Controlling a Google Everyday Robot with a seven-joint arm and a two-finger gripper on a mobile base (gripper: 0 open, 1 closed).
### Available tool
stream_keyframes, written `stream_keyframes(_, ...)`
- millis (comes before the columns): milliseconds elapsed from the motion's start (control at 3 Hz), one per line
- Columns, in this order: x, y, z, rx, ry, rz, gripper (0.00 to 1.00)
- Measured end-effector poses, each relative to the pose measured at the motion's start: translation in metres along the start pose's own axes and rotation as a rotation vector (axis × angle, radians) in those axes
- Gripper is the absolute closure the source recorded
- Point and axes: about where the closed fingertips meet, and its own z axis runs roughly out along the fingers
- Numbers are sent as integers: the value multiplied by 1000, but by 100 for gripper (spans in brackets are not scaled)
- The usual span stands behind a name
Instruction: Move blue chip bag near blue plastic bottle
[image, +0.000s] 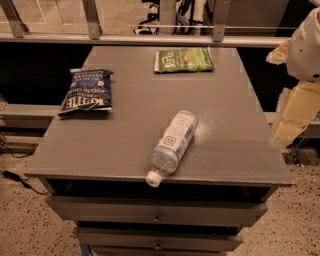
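The blue chip bag (86, 91), dark navy with white block lettering, lies flat near the left edge of the grey table (235, 150). The blue plastic bottle (174, 142), clear with a pale label and white cap, lies on its side near the front edge, its cap poking over the edge. The bag is well apart from the bottle, to its left and further back. My gripper (292, 117) hangs at the far right of the view, beyond the table's right edge, far from both, and holds nothing that shows.
A green flat snack bag (184, 59) lies at the back centre of the table. A metal railing (150, 39) runs behind the table. Drawers (157, 215) sit below the tabletop at the front. Speckled floor surrounds the table.
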Motion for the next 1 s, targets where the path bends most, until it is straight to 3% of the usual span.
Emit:
stream_keyframes(333,0,0,0,0,0,0,0)
stream_keyframes(1000,-106,-34,35,10,-152,-100,0)
